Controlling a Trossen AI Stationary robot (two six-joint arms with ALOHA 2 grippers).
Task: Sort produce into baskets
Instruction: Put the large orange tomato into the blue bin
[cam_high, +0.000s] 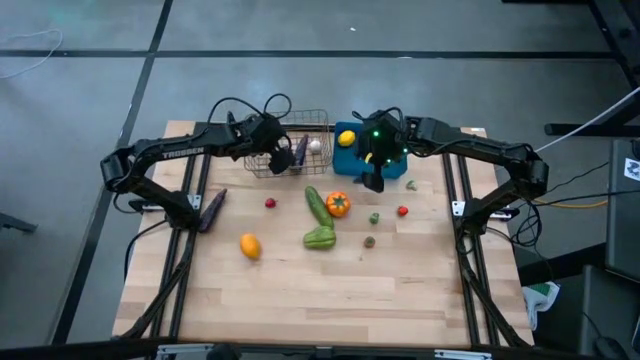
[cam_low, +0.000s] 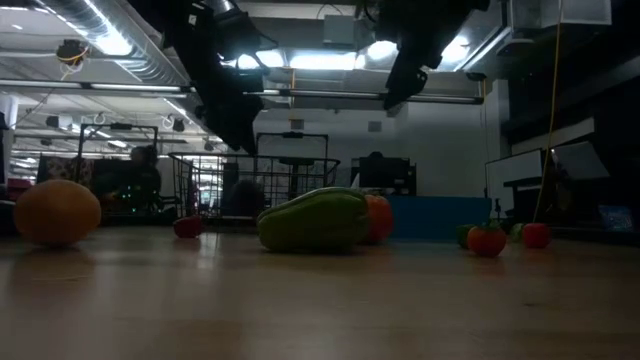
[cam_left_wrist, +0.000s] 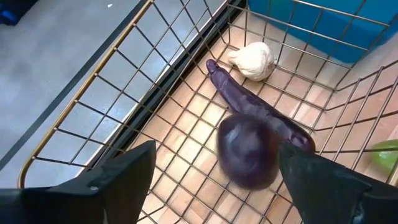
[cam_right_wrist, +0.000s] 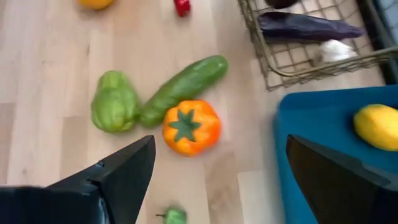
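The left hand (cam_left_wrist: 211, 180) hangs over the wire basket (cam_high: 268, 168), fingers spread, with a round purple eggplant (cam_left_wrist: 247, 151) blurred between them above a long eggplant (cam_left_wrist: 249, 102) and the garlic (cam_left_wrist: 252, 60) on the basket floor. It looks like a release, so the hand should lift straight up, clear of the wire. The right hand (cam_right_wrist: 214, 180), also spread and empty, hovers beside the blue bin (cam_high: 352, 160) holding a lemon (cam_right_wrist: 377, 126); its nearest pick is the orange tomato (cam_right_wrist: 191, 126), touching the cucumber (cam_right_wrist: 181, 87).
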